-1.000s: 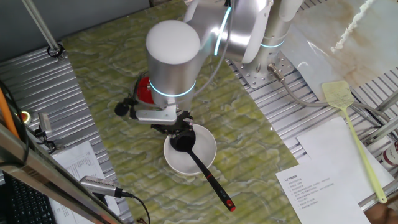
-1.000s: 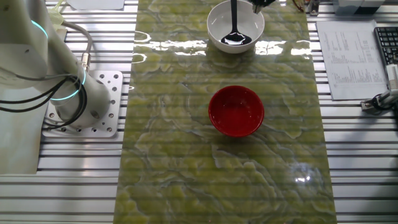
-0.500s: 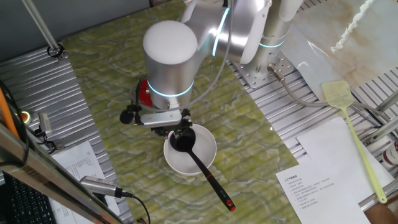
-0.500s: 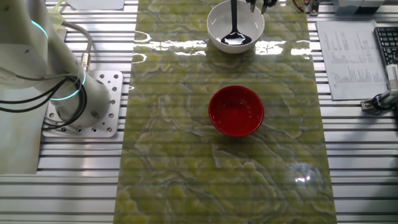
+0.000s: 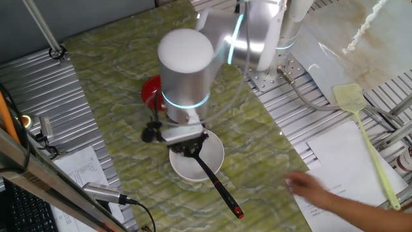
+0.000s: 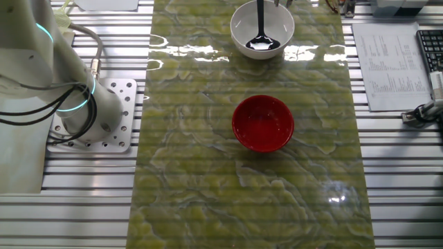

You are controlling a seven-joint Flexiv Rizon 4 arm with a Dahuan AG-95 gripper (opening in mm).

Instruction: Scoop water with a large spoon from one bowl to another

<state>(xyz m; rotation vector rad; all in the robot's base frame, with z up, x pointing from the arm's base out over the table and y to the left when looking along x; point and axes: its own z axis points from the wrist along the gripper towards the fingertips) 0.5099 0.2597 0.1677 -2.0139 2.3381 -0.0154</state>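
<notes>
Black ladle with a round deep scoop and a long thin handle with a red tip (image 5: 209, 174) resting in the plain white round bowl (image 5: 212, 161), a little below the middle of one fixed view; scoop hidden there under the robot's wrist, handle sticking out over the rim toward the lower right. Scoop plain to see in the other fixed view (image 6: 259, 43), sitting at the bottom of the white bowl (image 6: 239, 28) at the top middle, handle going straight up out of the picture. Two-finger gripper (image 5: 190, 149) hanging over the white bowl right by the ladle; can't tell how wide it is or if it has hold of anything. Small shiny red round bowl (image 6: 262, 123) in the middle of the green marbled mat (image 6: 187, 173), well apart from the white bowl; mostly hidden behind the arm in one fixed view (image 5: 149, 91). Blurry bare hand (image 5: 318, 190) at the lower right, over the white paper sheets (image 5: 347, 161). Yellow fly swatter (image 5: 364, 135) at the right.
</notes>
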